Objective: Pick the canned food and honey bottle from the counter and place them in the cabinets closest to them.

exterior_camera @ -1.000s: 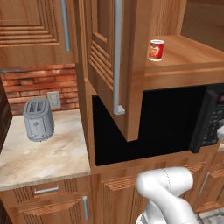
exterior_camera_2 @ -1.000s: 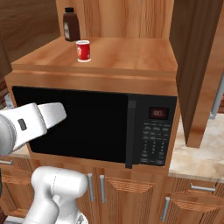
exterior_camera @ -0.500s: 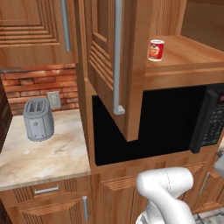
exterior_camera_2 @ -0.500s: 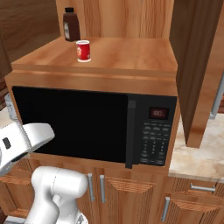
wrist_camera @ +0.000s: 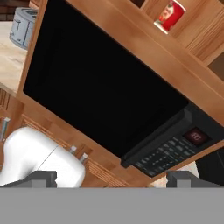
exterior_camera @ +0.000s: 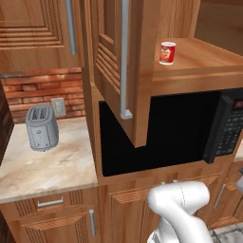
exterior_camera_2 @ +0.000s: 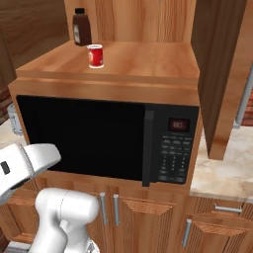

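Observation:
The canned food (exterior_camera: 167, 52), a short red can, stands upright on the open cabinet's wooden shelf (exterior_camera: 204, 61) above the microwave. It shows again as the can (exterior_camera_2: 95, 56) in the right base view and as the can (wrist_camera: 169, 15) at the top of the hand view. My gripper (wrist_camera: 113, 178) is open, its two dark fingertips far apart with nothing between them. It hangs low in front of the microwave, well below the can. The honey bottle is out of view. The beige counter (exterior_camera: 52, 166) lies left of the microwave.
A black microwave (exterior_camera_2: 108, 138) with its keypad on the right fills the niche under the shelf. A squarish dark-brown bottle (exterior_camera_2: 81, 27) stands behind the can. A grey toaster (exterior_camera: 42, 128) sits on the counter. The cabinet door (exterior_camera: 118, 71) hangs open, jutting outward.
In the right base view my white arm link has dropped down and to the left, away from the microwave front. The can and bottle have not moved.

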